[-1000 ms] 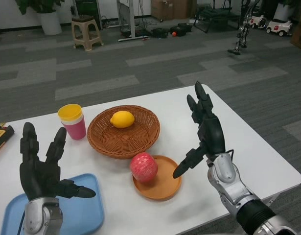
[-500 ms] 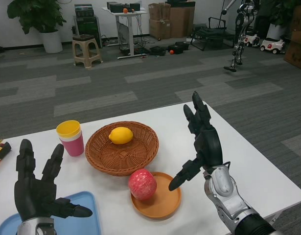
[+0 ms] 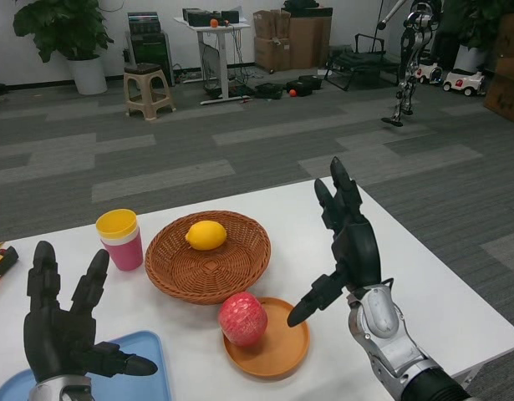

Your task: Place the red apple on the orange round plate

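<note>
Two hands [image 3: 347, 242] [image 3: 64, 326], one apple [image 3: 243, 319], one plate [image 3: 277, 355]

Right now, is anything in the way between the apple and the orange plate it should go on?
Nothing visible is. The red apple already sits on the orange round plate, at its left edge. The right hand hovers open beside it, holding nothing.

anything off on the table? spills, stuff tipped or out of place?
Nothing spilled or tipped. The only oddity: the red apple sits at the left edge of the orange round plate, not centred. The lemon lies in the wicker basket, and the pink cup stands upright. Both robot hands, left and right, are open and hold nothing.
</note>
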Controlling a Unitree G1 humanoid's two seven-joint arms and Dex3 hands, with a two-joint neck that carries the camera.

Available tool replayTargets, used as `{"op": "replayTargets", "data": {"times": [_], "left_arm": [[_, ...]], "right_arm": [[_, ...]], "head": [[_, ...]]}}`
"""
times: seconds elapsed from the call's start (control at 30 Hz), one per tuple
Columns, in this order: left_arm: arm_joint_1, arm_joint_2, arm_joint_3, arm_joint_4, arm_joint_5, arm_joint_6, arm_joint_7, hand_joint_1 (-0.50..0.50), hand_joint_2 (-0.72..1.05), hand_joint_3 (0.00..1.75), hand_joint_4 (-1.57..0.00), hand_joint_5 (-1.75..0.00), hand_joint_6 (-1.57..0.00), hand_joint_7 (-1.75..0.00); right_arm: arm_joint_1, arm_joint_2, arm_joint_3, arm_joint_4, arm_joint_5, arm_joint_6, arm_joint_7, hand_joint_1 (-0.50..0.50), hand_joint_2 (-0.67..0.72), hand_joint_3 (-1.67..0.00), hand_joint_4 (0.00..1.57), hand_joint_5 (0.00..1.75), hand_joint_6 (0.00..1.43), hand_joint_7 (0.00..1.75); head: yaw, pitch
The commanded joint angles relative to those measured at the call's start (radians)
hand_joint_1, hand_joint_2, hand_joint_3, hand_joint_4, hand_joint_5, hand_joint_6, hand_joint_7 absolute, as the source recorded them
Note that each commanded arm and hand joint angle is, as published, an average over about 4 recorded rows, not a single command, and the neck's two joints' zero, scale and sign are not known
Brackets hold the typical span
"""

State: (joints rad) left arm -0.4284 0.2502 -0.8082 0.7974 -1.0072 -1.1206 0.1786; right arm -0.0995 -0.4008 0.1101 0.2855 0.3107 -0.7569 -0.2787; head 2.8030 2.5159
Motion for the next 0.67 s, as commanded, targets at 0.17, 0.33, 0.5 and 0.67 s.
{"op": "replayTargets", "data": {"times": [0.17,0.33,0.5,0.67], "left_arm": [[-0.013,0.004,0.004,0.006,0.008,-0.002,0.002,-0.48,-0.55,0.09,-0.67,0.0,0.0,0.0],[-0.011,0.004,0.004,0.006,0.009,-0.002,0.002,-0.48,-0.55,0.09,-0.67,0.0,0.0,0.0],[-0.01,0.004,0.006,0.005,0.009,-0.002,0.002,-0.48,-0.55,0.09,-0.67,0.0,0.0,0.0],[-0.01,0.004,0.007,0.005,0.009,-0.002,0.002,-0.48,-0.55,0.09,-0.67,0.0,0.0,0.0]], "right_arm": [[-0.021,0.004,0.001,0.003,0.007,-0.013,-0.005,-0.46,0.53,-0.02,0.0,0.0,0.0,0.0],[-0.022,0.004,0.006,0.004,0.007,-0.013,-0.005,-0.46,0.53,0.0,0.0,0.0,0.0,0.0],[-0.025,0.004,0.009,0.006,0.008,-0.013,-0.007,-0.46,0.53,-0.02,0.0,0.0,0.0,0.0],[-0.026,0.004,0.011,0.006,0.008,-0.013,-0.007,-0.46,0.49,0.0,0.0,0.0,0.0,0.0]], "head": [[-0.003,-0.001],[-0.001,-0.003],[0.001,-0.003],[0.003,0.0]]}}
